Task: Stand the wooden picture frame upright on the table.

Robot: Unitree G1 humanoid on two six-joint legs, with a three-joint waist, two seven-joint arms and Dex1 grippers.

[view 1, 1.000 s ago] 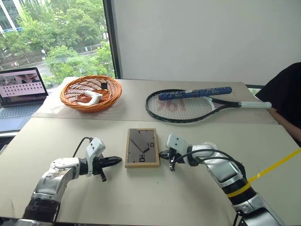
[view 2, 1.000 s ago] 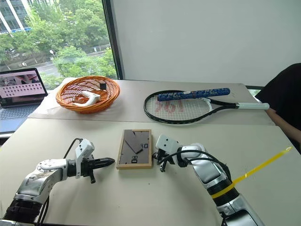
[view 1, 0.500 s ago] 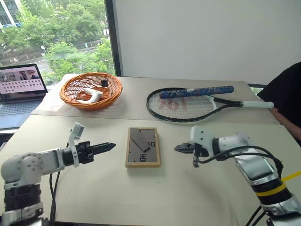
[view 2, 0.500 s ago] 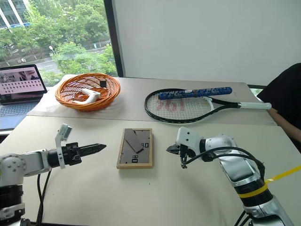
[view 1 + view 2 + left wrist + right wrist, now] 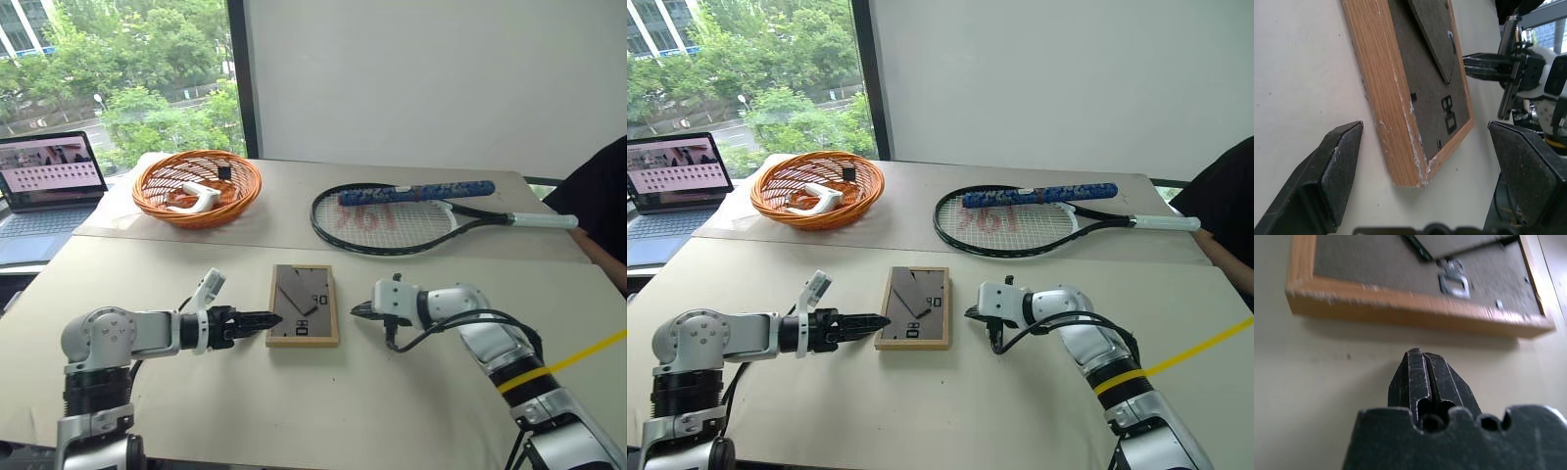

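The wooden picture frame (image 5: pixel 304 305) lies flat on the table (image 5: pixel 294 411), dark grey back up, with its fold-out stand against the back. My left gripper (image 5: pixel 269 320) is level at the frame's near left corner. In the left wrist view its fingers (image 5: pixel 1334 171) stand wide open, with the frame's corner (image 5: pixel 1410 147) between them and untouched. My right gripper (image 5: pixel 358 311) is shut and points at the frame's right edge from a small gap. The right wrist view shows its closed tips (image 5: pixel 1420 355) just short of the wooden edge (image 5: pixel 1415 316).
An orange basket (image 5: pixel 197 188) holding white objects sits at the back left, and a tennis racket (image 5: pixel 392 217) with a blue roll across its head lies at the back right. An open laptop (image 5: pixel 49 186) stands at the far left. A person's dark sleeve (image 5: pixel 602 196) is at the right edge.
The left gripper has opened, rolled and swung in to the frame's near left corner. The right gripper pulled away, then came back to the right edge, still shut. The frame has not moved.
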